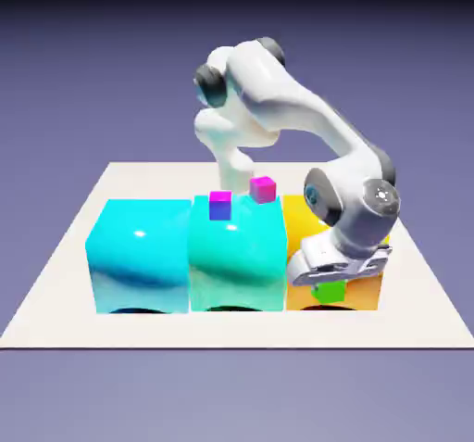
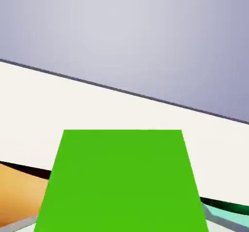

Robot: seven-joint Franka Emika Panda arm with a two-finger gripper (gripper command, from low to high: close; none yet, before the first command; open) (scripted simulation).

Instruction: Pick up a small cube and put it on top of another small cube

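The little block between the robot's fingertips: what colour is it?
The block is plain bright green, seen best in the hand view.

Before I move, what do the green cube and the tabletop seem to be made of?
Green cube: perhaps matte plastic, judging by its even, highlight-free colour. Tabletop: off-white, matte, possibly painted board; no grain or reflections show.

Three big blocks (image 1: 140, 246) in row on table (image 1: 56, 315). Small cube (image 1: 220, 210) at middle block's (image 1: 237, 259) top, second cube (image 1: 263, 191) to exterior view's right.
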